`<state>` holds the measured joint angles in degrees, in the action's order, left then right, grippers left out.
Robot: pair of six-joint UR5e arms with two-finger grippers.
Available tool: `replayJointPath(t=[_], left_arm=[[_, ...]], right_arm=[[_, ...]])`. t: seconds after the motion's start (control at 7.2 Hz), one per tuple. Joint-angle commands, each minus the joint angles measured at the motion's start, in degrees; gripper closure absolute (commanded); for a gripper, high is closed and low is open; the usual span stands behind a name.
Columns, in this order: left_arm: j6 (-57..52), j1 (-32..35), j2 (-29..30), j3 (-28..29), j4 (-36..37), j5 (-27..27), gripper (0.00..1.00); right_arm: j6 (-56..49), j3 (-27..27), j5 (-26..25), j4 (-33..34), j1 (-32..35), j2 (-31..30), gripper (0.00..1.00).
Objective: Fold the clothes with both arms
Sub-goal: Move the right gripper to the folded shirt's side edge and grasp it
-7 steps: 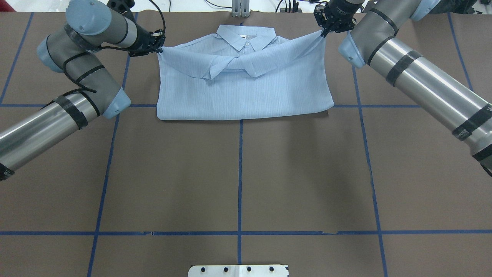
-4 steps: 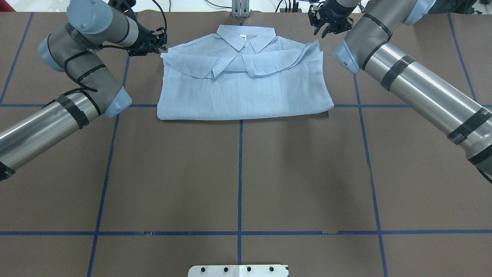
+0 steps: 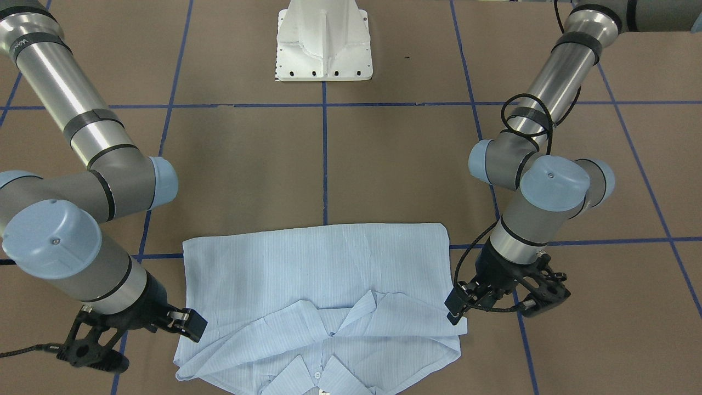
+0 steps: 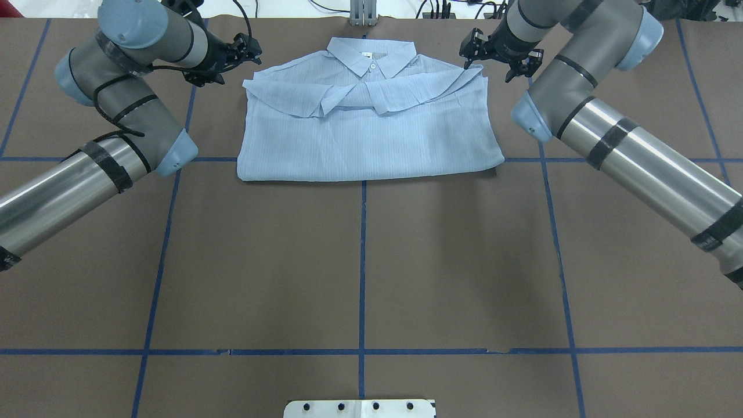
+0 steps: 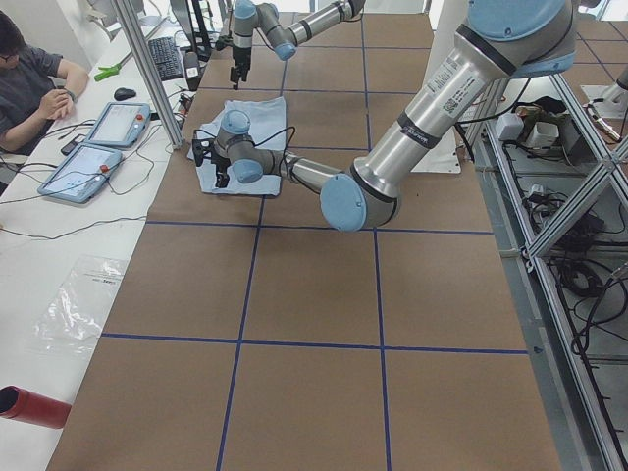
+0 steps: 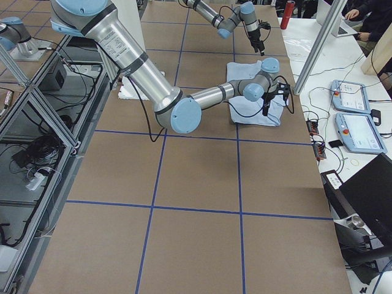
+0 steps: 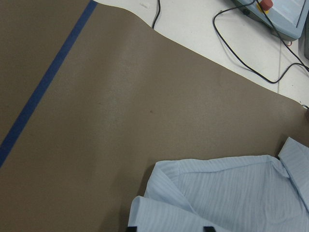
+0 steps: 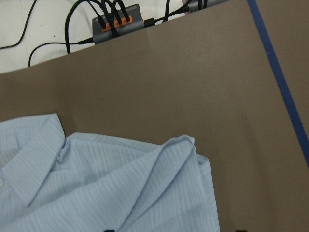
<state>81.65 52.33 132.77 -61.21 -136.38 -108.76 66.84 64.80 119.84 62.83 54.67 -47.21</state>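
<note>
Left hand (image 3: 496, 304): fingers spread wide, nothing pinched. Right hand (image 3: 140, 337): same, spread wide and empty.

Shirt (image 4: 365, 128) lies flat on the tabletop (image 4: 360, 261), between the two hands. It is folded to a rough rectangle with the collar (image 4: 371, 58) on the operators' side and both sleeves (image 4: 348, 96) crossed over the chest just below the collar.

Left hand sits just beside the shirt's shoulder corner on its own side. Its inner finger (image 3: 455, 308) is right at the cloth edge, but contact can't be judged. In the left wrist view that corner lies just above and between the two fingertips, which show only as black tips at the bottom edge.

Right hand mirrors it at the opposite shoulder corner, its inner finger (image 3: 189, 325) at the cloth edge. The right wrist view shows a raised crease in the shoulder fabric just ahead of the fingertips.

Hem side of the shirt is well away from both hands, toward the white base plate (image 3: 324, 41). Blue tape lines (image 4: 363, 351) grid the tabletop.
</note>
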Motion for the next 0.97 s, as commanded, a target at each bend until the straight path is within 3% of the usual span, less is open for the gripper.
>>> replayJointPath(t=[0.0, 0.42, 0.83], left_arm=[[0.09, 0.05, -0.4, -0.75, 0.06, 0.04, 0.0], [0.09, 0.05, -0.4, -1.02, 0.06, 0.04, 0.0], [0.0, 0.05, -0.49, -1.02, 0.06, 0.04, 0.0]], right_arm=[[0.13, 8.9, -0.04, -0.16, -4.2, -8.38, 0.0], [0.05, 10.26, -0.13, -0.08, -6.23, -11.67, 0.01], [0.05, 10.61, 0.57, 0.01, -6.77, -11.94, 0.46]])
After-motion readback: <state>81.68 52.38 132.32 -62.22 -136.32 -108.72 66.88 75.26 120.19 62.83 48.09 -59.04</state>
